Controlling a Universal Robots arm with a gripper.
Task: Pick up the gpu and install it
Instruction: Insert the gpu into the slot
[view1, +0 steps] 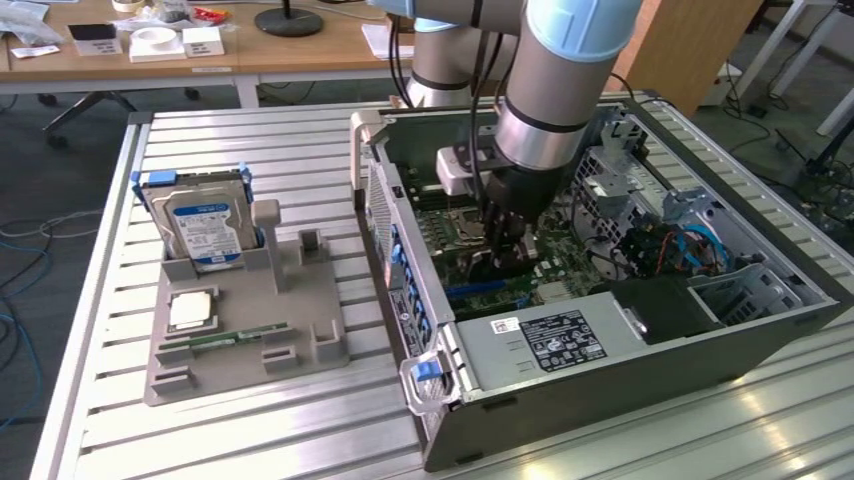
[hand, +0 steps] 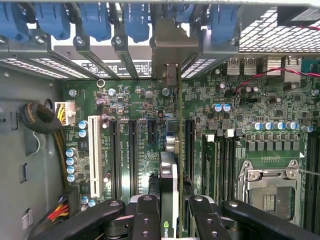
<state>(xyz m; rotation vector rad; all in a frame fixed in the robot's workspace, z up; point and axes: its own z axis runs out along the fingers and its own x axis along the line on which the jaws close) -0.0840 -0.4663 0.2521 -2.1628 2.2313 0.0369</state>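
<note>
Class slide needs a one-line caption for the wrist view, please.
Gripper holding the gpu edge-on above the motherboard slots inside the open computer case.

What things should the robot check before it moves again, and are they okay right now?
1. Gripper holds the gpu between its fingers: ok.
2. Gpu's metal bracket sits at an open gap in the case's back wall: ok.
3. Gpu stands upright on edge over the motherboard: ok.
4. Gpu pushed all the way into its slot: cannot tell.
5. Red and black wires lie apart from the gpu: ok.
6. Arm is down inside the open computer case, away from the hard drive: ok.
</note>
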